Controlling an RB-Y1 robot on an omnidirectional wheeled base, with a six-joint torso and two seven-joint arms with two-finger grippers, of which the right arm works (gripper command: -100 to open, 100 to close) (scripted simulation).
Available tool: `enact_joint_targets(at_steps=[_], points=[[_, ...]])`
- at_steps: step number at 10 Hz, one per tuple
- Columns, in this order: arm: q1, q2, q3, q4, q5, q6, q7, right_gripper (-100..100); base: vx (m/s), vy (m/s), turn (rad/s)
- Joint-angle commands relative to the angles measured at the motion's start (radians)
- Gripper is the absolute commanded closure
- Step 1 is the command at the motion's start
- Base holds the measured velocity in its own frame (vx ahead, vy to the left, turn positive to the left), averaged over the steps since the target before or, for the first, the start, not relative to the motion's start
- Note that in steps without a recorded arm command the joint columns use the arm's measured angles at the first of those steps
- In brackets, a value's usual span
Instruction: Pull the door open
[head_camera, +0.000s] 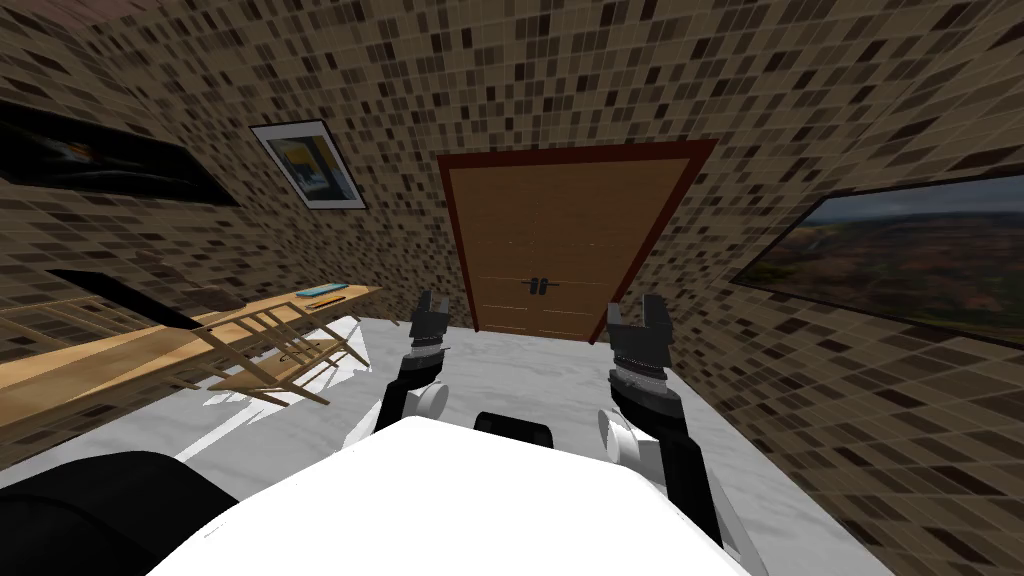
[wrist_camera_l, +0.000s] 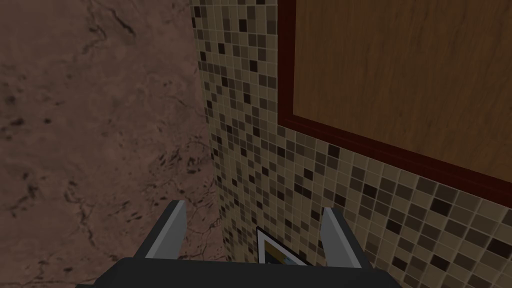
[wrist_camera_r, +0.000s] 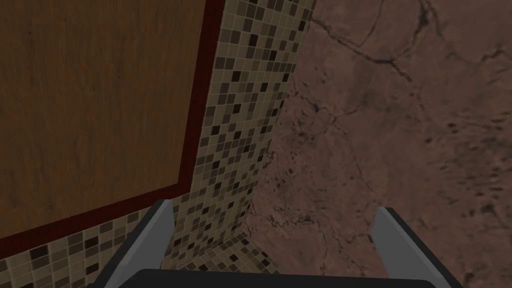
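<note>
Floor stretches between shut red-framed door and left hand, right hand, both gaping empty.

2 door handles too small to read; table cut by edge.

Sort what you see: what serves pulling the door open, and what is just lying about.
For the job: wooden door, its dark handles, left gripper, right gripper, both open.
Lying about: wooden table, chair beside it, blue item on the table, framed picture on the wall.
</note>
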Motion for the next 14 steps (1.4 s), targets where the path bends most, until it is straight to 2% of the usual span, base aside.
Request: enact_joint_targets(at_steps=[1, 7, 14], points=[[-0.018, -0.009, -0.002, 0.037, -0.006, 0.005, -0.004, -100, 0.045, -0.093, 0.049], [-0.067, -0.031, -0.008, 0.138, -0.022, 0.017, -0.016, -100, 0.108, 0.013, 0.009], [-0.155, -0.067, -0.018, 0.32, -0.051, 0.039, -0.037, -100, 0.096, -0.01, 0.02]])
